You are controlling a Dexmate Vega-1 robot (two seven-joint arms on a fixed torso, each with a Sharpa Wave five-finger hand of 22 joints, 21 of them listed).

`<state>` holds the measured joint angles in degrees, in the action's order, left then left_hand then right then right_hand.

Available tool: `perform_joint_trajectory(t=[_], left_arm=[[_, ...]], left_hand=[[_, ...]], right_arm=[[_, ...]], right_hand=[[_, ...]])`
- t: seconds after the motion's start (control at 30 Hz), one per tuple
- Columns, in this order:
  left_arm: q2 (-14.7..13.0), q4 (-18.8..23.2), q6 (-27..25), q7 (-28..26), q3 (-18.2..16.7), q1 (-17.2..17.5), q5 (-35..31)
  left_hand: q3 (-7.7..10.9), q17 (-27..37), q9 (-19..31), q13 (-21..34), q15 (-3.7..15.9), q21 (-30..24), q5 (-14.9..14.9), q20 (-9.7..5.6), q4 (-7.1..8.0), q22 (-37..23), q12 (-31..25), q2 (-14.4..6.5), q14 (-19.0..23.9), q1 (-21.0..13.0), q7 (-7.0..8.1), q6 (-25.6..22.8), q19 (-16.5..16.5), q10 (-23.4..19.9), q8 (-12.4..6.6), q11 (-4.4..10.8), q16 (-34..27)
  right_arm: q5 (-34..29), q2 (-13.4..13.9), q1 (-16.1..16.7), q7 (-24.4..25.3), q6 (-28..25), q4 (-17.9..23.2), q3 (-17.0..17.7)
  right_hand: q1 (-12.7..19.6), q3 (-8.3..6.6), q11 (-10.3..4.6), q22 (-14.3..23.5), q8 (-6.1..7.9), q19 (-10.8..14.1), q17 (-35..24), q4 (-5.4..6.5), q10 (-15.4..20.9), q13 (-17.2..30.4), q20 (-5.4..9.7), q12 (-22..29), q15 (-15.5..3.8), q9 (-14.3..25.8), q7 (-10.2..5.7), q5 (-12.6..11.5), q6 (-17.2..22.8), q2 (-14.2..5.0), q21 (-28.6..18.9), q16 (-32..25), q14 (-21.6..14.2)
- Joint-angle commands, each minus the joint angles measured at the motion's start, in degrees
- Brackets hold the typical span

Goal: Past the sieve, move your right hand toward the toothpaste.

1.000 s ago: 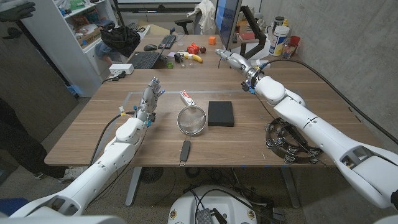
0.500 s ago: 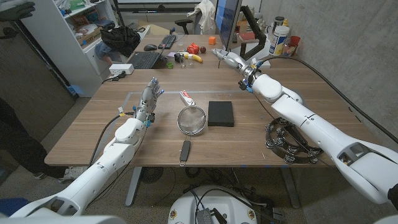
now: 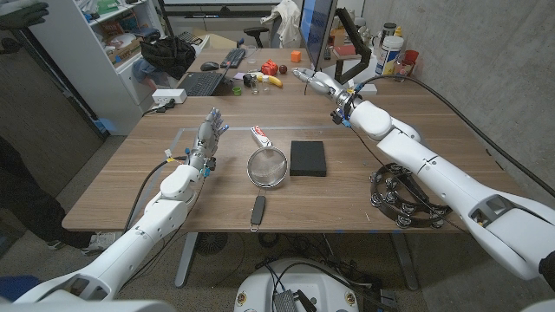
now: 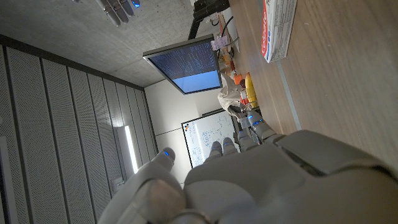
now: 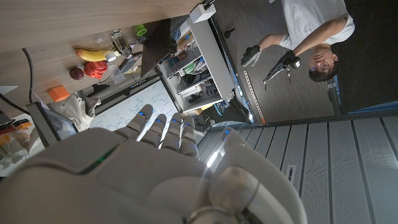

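Over the table's far edge, right hand (image 3: pixel 314 81) empty with fingers extended, well beyond sieve (image 3: pixel 267 165) and toothpaste (image 3: pixel 259 135), left hand (image 3: pixel 208 137) upright, fingers spread, holding nothing.

I see the round metal mesh sieve (image 3: pixel 267 165) upright on the desk (image 3: pixel 130 178); the red-and-white toothpaste (image 3: pixel 259 135) box lies flat just beyond.

A black square box (image 3: pixel 308 158) lies flat near the middle of the wooden table (image 3: pixel 130 178). A tambourine (image 3: pixel 404 201) sits near the table's right edge. At the far edge lie a banana (image 3: pixel 273 80), a red item (image 3: pixel 270 67), a keyboard (image 3: pixel 202 83) and a monitor (image 3: pixel 317 30). In the right wrist view, a person (image 5: pixel 305 43) raises both hands.
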<state>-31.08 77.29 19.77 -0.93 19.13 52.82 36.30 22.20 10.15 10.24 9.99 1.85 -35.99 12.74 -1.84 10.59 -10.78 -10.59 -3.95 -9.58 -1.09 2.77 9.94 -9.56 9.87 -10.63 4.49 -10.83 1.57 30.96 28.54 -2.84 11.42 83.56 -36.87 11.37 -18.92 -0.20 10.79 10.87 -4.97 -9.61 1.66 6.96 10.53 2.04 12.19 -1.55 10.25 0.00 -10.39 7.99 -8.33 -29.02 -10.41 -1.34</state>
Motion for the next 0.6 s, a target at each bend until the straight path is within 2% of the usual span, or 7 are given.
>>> perform_joint_trajectory(t=[0.03, 0.6], left_arm=[[0.2, 0.0, 0.0, 0.0, 0.1, -0.2, -0.1], [0.0, 0.4, 0.2, -0.3, -0.2, 0.2, 0.0]], left_hand=[[-0.06, 0.2, 0.2, 0.3, 2.50, 0.1, 0.4, -4.33, -0.11, -0.2, -0.2, -5.3, -7.6, 0.1, 0.09, 5.4, -8.9, 5.7, -0.18, 0.08, -0.5], [-0.10, 0.2, 0.2, 0.3, 2.53, 0.2, 0.4, -4.35, -0.12, -0.2, -0.2, -5.3, -7.6, 0.0, 0.12, 5.3, -8.9, 5.7, -0.19, 0.12, -0.4]], right_arm=[[-1.4, 0.2, -0.7, -0.5, -1.1, 0.6, -0.7], [-5.1, 0.3, -2.1, -1.0, -2.0, 1.3, -2.3]], right_hand=[[0.8, -0.04, -0.09, 0.1, 0.11, 0.4, -0.1, -0.25, 0.4, 0.1, 4.34, 0.0, -0.50, 0.3, -0.40, 0.1, 0.3, -0.51, 0.1, 0.0, 0.1], [1.0, -0.15, -0.08, 0.1, 0.09, 0.3, -0.1, -0.42, 0.3, 0.1, 4.41, -0.1, -0.53, 0.3, -0.49, 0.1, 0.3, -0.56, 0.2, 0.0, 0.3]])
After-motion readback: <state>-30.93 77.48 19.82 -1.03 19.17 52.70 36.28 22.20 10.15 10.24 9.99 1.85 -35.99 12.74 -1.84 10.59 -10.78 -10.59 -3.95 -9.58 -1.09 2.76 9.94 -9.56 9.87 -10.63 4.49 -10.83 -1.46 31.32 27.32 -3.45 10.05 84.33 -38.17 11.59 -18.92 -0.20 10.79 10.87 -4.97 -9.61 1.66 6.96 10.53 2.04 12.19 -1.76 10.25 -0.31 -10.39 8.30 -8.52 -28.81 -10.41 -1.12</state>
